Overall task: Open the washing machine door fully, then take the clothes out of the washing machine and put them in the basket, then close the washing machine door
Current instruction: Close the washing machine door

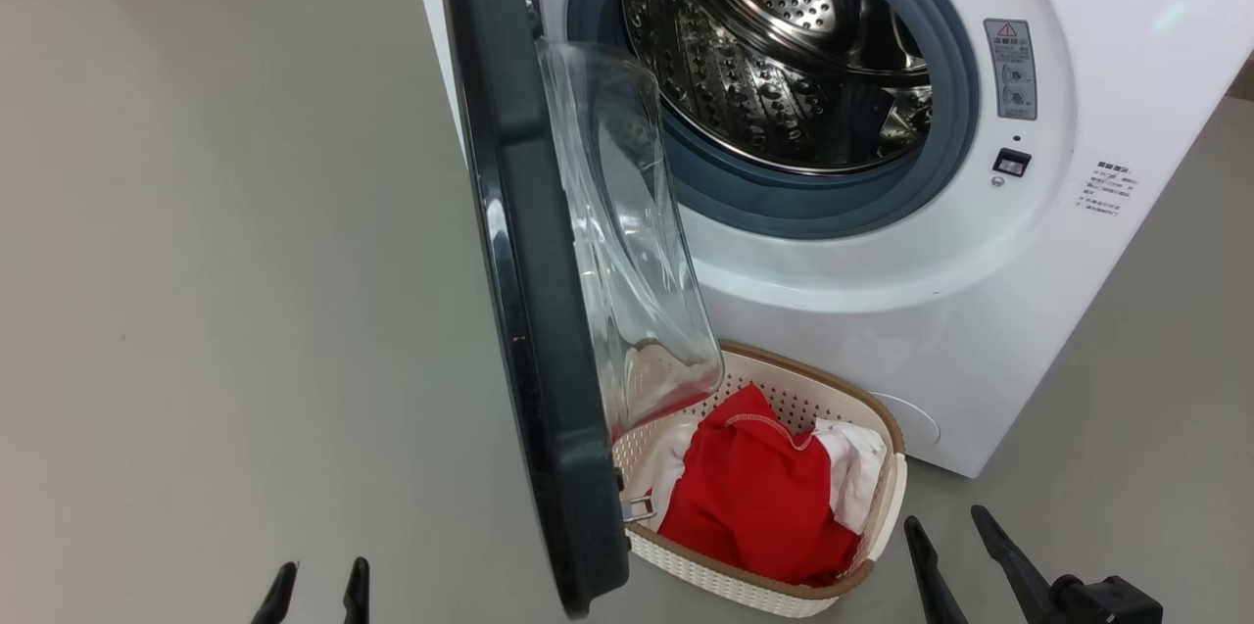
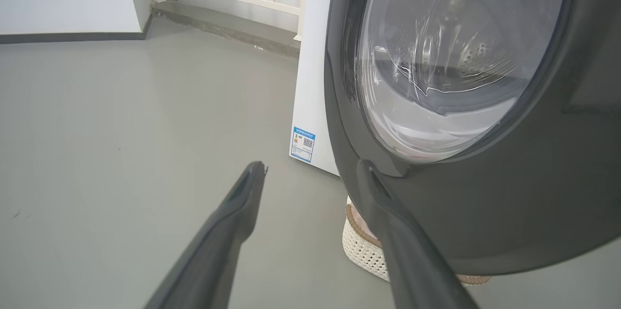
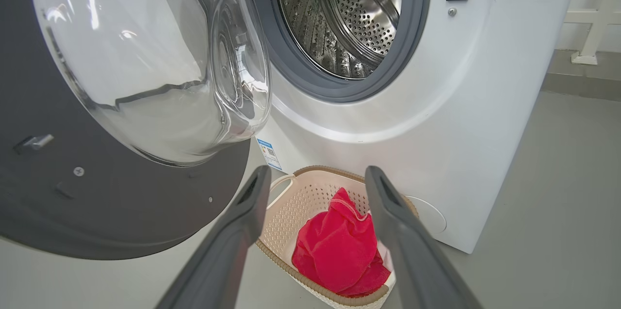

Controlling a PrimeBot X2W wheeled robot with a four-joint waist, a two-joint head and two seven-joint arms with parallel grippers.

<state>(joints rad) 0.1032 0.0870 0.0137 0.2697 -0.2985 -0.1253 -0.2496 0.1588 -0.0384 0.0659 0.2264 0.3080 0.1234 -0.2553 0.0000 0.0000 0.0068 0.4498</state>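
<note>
Red clothes (image 1: pixel 754 497) are seen in the basket (image 1: pixel 735 587), just ahead of the spread, empty right gripper (image 1: pixel 945 518). The washing machine door (image 1: pixel 529 311) stands open just right of the spread left gripper (image 1: pixel 323 565). If it is swung shut carelessly, the basket could probably be knocked.

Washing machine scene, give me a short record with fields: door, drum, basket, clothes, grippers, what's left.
washing machine door: open, swung out leftward
drum: bare steel, no clothes seen inside
basket: on the floor before the washing machine, by the door's lower edge
clothes: red and white, lying in the basket
left gripper: open, empty, on the door's outer side
right gripper: open, empty, near the basket
remaining: close the door
</note>
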